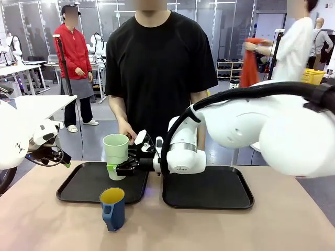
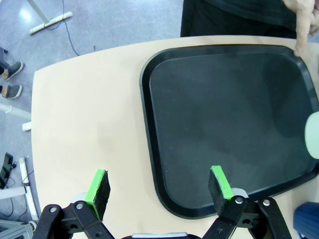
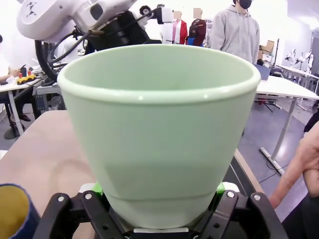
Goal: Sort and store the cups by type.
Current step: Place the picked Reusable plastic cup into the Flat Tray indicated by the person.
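Well, my right pincer (image 1: 118,168) is clamped on the mint-green tumbler (image 1: 115,149), its green pads pressing either side of the narrow foot. I hold it low down on purpose, I judge: the cup stays upright with its mouth free, and it can be stood down without my fingers getting in the way. My right arm has to reach across the middle for this, because the tumbler is over the near part of the left tray (image 1: 78,191). Its base hangs well above the tray.

From my right wrist the tumbler looks hollow, with nothing in it as far as I can see down. The person's hand (image 1: 127,130) is just behind it, near but apart.

The blue mug (image 1: 113,209) stands upright on the bench (image 1: 209,230), just in front of the left tray and off it, handle towards me. Its yellow inside seems to hold nothing. It awaits sorting, so the job looks about half done.

The right tray (image 1: 209,191) carries nothing; I take it to be the mug's place, a tray to each type.

My left pincer (image 2: 159,180) is spread wide and grips nothing, hovering over the left tray's outer edge, out of the way.
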Action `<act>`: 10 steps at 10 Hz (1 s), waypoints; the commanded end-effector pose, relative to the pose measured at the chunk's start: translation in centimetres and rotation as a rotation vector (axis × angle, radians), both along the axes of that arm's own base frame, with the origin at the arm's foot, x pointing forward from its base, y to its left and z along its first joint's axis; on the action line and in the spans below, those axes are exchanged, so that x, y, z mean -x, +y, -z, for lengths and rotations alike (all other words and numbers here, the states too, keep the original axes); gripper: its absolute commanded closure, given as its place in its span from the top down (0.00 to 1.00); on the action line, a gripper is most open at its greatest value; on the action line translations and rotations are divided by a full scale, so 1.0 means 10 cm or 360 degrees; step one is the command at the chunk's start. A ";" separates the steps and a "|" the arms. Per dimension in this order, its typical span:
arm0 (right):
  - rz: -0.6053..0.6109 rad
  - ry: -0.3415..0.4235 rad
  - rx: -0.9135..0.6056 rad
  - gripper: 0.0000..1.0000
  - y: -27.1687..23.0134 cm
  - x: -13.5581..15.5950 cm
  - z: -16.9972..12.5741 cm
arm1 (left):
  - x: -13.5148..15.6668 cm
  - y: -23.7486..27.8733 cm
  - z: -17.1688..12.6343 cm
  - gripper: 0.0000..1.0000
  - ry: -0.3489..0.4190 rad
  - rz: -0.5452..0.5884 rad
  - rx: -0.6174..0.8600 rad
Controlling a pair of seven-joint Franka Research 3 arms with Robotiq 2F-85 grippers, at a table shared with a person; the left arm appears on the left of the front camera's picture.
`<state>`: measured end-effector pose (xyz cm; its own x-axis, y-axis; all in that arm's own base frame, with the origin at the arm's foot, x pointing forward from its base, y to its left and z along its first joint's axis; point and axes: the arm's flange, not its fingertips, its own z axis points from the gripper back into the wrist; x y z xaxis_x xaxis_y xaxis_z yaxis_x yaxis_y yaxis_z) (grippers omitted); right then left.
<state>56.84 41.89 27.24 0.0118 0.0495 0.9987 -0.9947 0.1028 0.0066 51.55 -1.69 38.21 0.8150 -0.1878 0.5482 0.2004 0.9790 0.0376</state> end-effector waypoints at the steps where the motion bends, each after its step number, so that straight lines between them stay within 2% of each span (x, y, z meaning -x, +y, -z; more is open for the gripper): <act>1: 0.0068 -0.0020 0.0010 0.83 0.18 -0.15 0.11 | 0.00 0.00 -0.01 1.00 -0.0002 0.0000 0.0000; 7: 0.0147 -0.0124 0.0076 0.83 0.31 -0.32 0.47 | 0.00 0.00 -0.01 1.00 -0.0002 0.0000 0.0000; 10: 0.0155 -0.0087 0.0095 0.83 0.32 -0.33 0.52 | 0.00 0.00 -0.01 1.00 -0.0002 0.0000 0.0000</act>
<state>60.21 44.66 21.81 -0.0274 0.1039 0.9942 -0.9851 0.1659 -0.0445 51.55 -1.69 38.21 0.8150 -0.1878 0.5482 0.2004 0.9790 0.0376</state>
